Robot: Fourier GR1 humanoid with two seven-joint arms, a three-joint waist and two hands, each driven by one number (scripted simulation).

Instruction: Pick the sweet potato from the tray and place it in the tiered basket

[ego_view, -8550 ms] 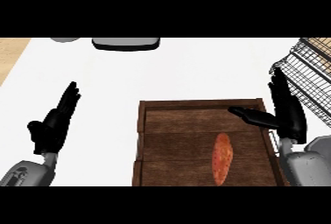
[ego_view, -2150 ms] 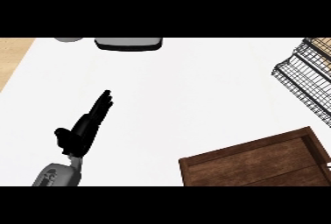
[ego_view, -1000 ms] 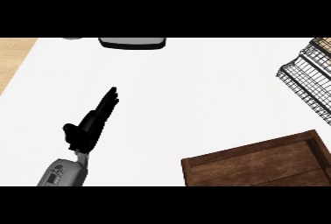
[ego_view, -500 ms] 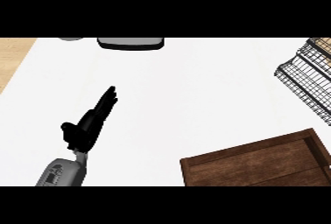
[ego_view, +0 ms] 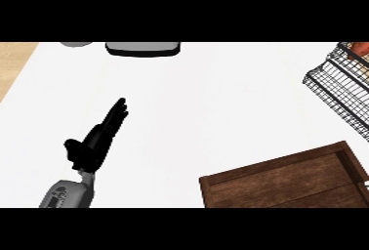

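My left hand (ego_view: 95, 139) rests open on the white counter at the left, its straight fingers pointing up and to the right. The wooden tray (ego_view: 288, 180) lies at the lower right, partly cut off by the view's edge, and the part that shows holds nothing. The black wire tiered basket (ego_view: 338, 93) stands at the right edge. An orange-brown patch (ego_view: 356, 49) shows inside its top corner and may be the sweet potato. My right hand is outside the view.
A grey rounded object (ego_view: 143, 48) sits at the counter's far edge, with a smaller grey one (ego_view: 75, 44) to its left. The counter's left edge (ego_view: 22, 73) borders a tan floor. White counter top lies between my left hand, the tray and the basket.
The view has drifted only slightly over the last second. My left hand stays open in the same place, and the tray's visible part stays bare.
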